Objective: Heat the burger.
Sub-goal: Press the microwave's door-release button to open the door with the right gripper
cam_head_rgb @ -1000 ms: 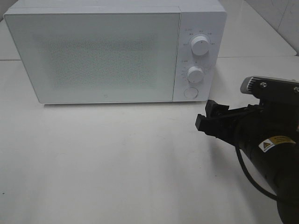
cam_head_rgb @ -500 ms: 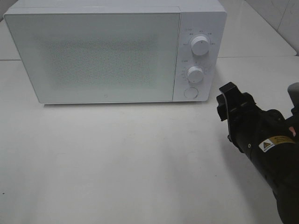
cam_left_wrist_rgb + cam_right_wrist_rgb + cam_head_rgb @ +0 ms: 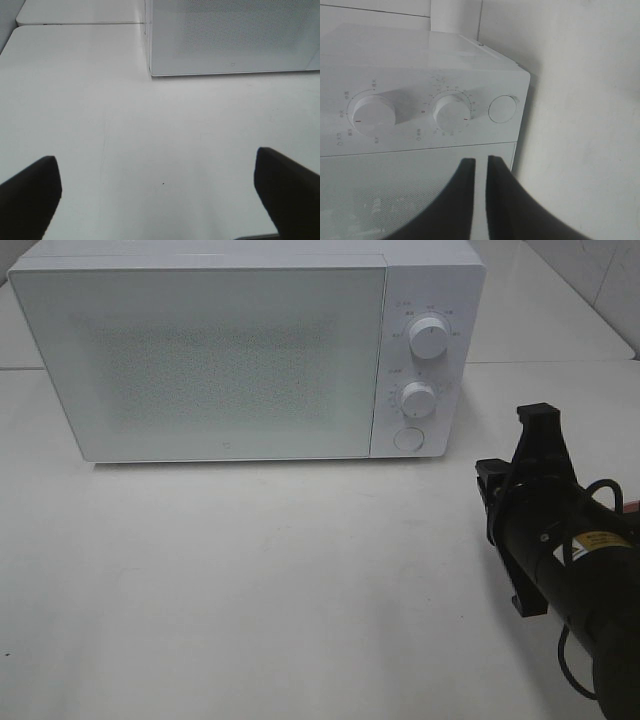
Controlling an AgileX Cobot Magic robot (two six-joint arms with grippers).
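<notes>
High view: the closed microwave (image 3: pixel 230 350) sits at 11 o'clock, the right arm (image 3: pixel 575 560) at 4.
Left wrist: the left gripper (image 3: pixel 155 165) is spread wide above the table (image 3: pixel 150 120).
Right wrist: the right gripper (image 3: pixel 479 162) is pinched nearly together, empty, facing the dials (image 3: pixel 451 112).
Where the burger is cannot be told.

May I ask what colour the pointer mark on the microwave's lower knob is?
Dark, on the white knob; clearest in the right wrist view.

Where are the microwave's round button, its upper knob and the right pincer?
Round button (image 3: pixel 408 439): exterior high view, its middle.
Upper knob (image 3: pixel 428 338): exterior high view, its face.
Right pincer (image 3: pixel 480 160): right wrist view, between its fingertips.
</notes>
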